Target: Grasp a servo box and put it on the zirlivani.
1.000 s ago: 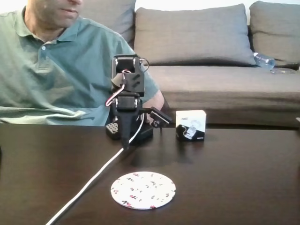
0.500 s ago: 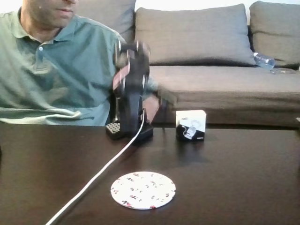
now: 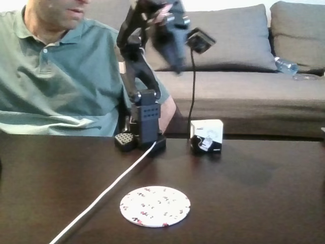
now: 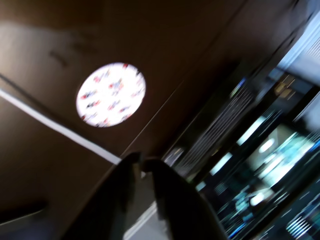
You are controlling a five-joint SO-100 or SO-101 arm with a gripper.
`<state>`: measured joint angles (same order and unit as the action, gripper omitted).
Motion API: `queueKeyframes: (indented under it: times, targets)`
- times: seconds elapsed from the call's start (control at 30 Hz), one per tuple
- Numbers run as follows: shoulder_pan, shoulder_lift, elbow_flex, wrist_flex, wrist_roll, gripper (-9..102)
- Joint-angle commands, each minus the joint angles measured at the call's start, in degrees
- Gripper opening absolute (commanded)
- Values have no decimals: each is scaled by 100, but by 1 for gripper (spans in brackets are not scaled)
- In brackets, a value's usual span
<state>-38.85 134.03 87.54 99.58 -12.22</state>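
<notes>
A: In the fixed view, where does the small white cardboard servo box with the black lower band [image 3: 206, 136] lie from the black 2-finger gripper [image 3: 177, 65]?

B: Below it and a little to the right. The gripper is raised high in front of the grey sofa [image 3: 238, 76] and points downward; the box sits on the dark wooden table [image 3: 264, 193], just right of the arm's black base [image 3: 143, 138]. My judgement: the coming move is a descent with a slight rightward reach.

A: Any long axis to line up with?

B: No, the box is close to a cube, so no side is clearly favoured. The flat round white zirlivani disc with red and dark specks [image 3: 155, 206] lies nearer the camera, well apart from the box, beside the white cable [image 3: 109, 189].

A: Are the fingers spread?

B: That view is too blurred to tell. A person in a green polo shirt [image 3: 56, 76] sits behind the table.

A: And the wrist view?

B: It is smeared too, but it shows the 2 dark fingers [image 4: 172, 200] nearly pressed together, only a thin gap between them, holding nothing [image 4: 141, 161]. Beyond the tips it shows the disc [image 4: 111, 94] and the cable [image 4: 55, 127] on the tabletop [image 4: 165, 55], so the camera is aimed away from the box.
</notes>
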Motion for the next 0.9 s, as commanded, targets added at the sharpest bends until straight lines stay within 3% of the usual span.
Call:
queueKeyframes:
  times: [0.0,0.1,0.37,0.5,0.67,0.87]
  targets:
    - [-1020,-35,-246,413,-35,8]
    - [-1890,-35,-246,413,-35,13]
    - [-3419,-35,580,422,-18,14]
    - [-3463,-79,1564,422,-18,19]
    - [-3568,149,1485,422,9,30]
    - [-3604,246,1503,422,53,34]
